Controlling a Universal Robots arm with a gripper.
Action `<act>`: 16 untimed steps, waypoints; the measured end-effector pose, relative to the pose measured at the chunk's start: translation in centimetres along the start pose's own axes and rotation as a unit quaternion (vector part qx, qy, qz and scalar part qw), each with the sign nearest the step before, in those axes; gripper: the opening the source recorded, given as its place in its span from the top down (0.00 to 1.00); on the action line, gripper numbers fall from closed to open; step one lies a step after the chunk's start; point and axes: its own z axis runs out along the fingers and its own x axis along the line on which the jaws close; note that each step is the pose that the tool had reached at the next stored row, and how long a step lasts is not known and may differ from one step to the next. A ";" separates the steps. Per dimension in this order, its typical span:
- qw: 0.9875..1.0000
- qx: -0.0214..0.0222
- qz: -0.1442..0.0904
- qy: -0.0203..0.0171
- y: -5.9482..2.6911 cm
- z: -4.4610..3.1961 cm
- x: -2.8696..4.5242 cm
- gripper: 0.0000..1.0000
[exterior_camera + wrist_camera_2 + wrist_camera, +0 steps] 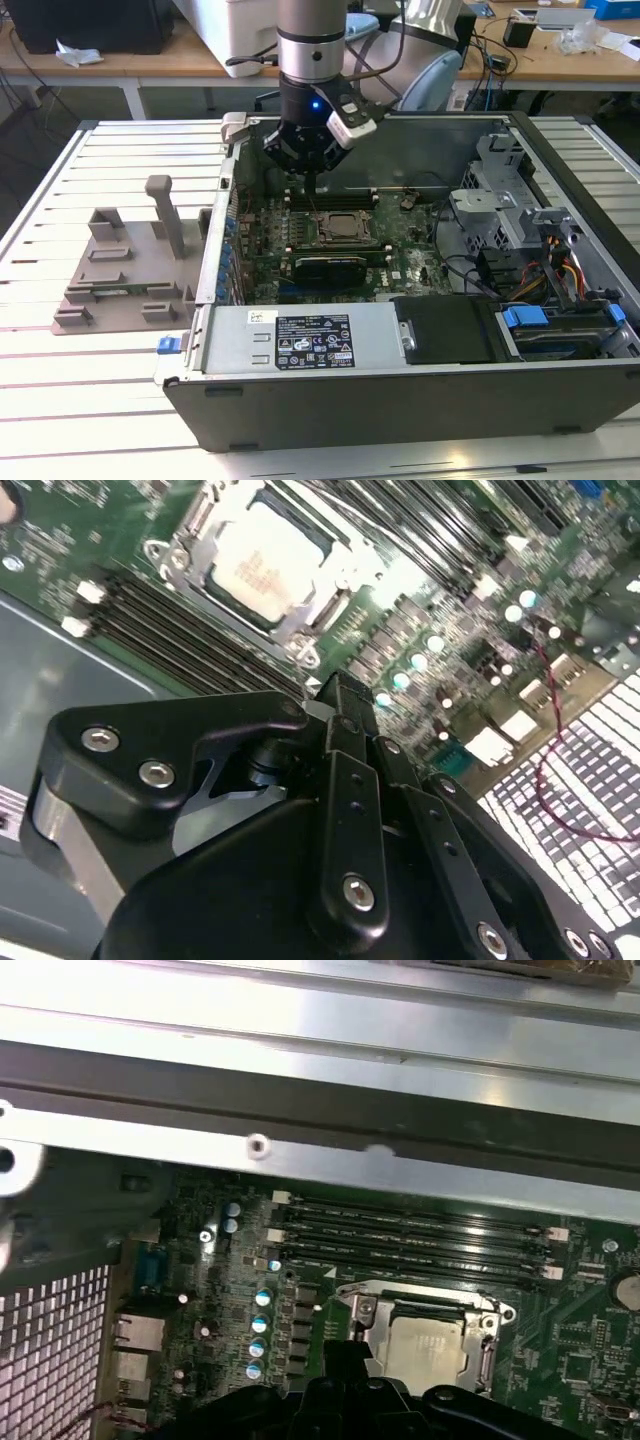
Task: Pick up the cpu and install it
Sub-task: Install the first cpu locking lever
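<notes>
The cpu, a flat square chip with a pale metal top, lies inside the black socket frame on the green motherboard; the first wrist view also has the cpu seated there. My gripper hangs inside the open computer case, just above the board and a little behind the socket, apart from the chip. Its black linkage fills the near part of the second wrist view, with the gripper tip pointing toward the board beside the socket. Nothing shows held in it.
Memory slots run along the far side of the socket. The case's metal wall stands close behind. A drive cage and cables crowd the exterior view's right. A grey plastic fixture block sits on the slatted table outside the case.
</notes>
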 end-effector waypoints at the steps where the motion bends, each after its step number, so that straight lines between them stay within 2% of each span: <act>1: 1.000 0.000 0.000 0.000 0.06 0.00 0.27 0.89; 5: 1.000 0.000 0.000 0.000 0.61 0.02 1.47 0.89; 7: 1.000 0.000 0.000 0.000 1.11 0.03 1.81 0.89; 11: 1.000 0.000 0.000 0.000 2.27 0.03 1.67 0.89; 13: 1.000 0.000 0.000 0.000 2.53 0.03 1.65 0.89; 14: 1.000 0.000 0.000 0.000 2.51 0.04 1.46 0.89; 16: 1.000 0.000 0.000 0.001 2.37 0.04 0.29 0.89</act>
